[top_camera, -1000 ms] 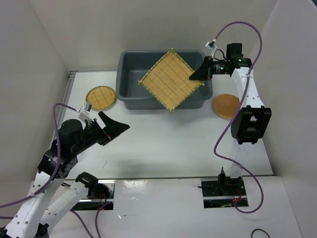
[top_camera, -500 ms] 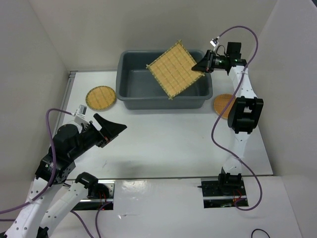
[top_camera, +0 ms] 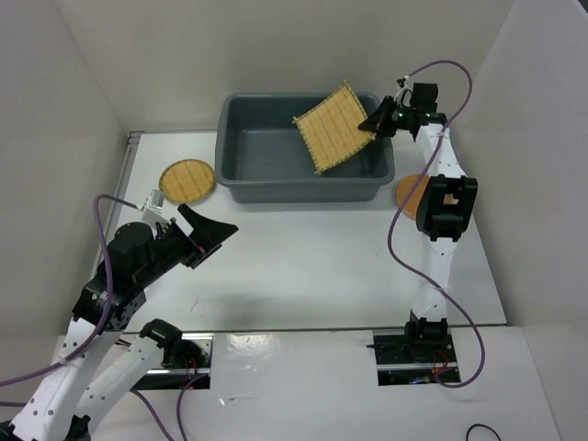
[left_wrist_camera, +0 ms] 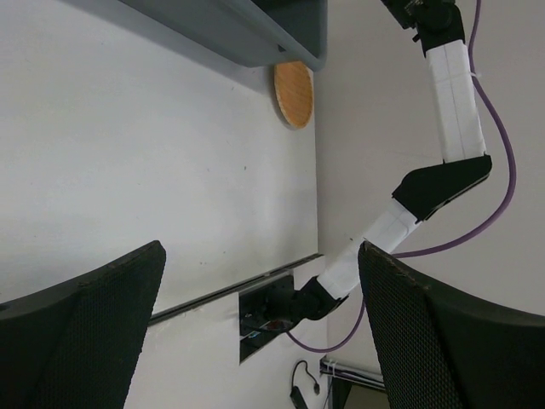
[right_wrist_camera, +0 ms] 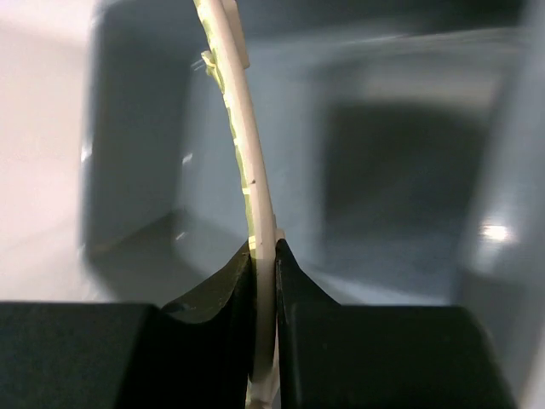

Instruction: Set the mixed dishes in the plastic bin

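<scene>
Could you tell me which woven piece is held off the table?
The square yellow mat, pinched by the right gripper over the bin; the yellow disc and orange disc lie on the table.

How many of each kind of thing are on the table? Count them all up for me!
square woven mat: 1
round woven discs: 2, the yellow disc and the orange disc
grey bin: 1
Total: 4

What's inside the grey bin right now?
The visible floor of the grey bin is bare. The square bamboo mat, tilted and pinched by the right hand, hangs over its right side, hiding the floor beneath.
</scene>
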{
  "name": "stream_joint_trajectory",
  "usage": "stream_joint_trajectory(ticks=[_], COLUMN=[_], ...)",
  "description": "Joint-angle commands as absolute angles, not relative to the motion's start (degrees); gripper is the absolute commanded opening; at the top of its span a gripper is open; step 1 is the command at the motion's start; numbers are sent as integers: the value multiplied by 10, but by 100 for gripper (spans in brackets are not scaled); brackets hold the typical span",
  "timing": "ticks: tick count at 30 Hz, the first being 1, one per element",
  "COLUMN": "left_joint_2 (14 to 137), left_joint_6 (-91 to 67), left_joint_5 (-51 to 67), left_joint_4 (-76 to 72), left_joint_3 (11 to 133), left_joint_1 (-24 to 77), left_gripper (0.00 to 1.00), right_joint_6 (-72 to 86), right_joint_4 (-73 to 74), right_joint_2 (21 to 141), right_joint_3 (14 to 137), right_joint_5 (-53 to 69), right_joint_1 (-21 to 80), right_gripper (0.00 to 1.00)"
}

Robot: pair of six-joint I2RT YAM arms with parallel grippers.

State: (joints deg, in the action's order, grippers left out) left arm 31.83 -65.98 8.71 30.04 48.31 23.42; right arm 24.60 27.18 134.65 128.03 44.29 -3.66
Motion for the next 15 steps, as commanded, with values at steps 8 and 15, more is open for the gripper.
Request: stream_joint_trajectory(ticks=[8, 15], left_joint_2=[383, 372], left_joint_6=[-633, -661], left_joint_5=[85, 74], left_joint_4=[256, 243], left_joint_3=[512, 499], left_joint_1=[231, 231], left_gripper=[100, 100], right_joint_6=[223, 265], right_joint_4=[354, 367], right_joint_2=[1346, 1296], right_joint_3=[1354, 1261], right_joint_5=[172, 61], right_joint_1=[9, 48], right_gripper=[0, 0])
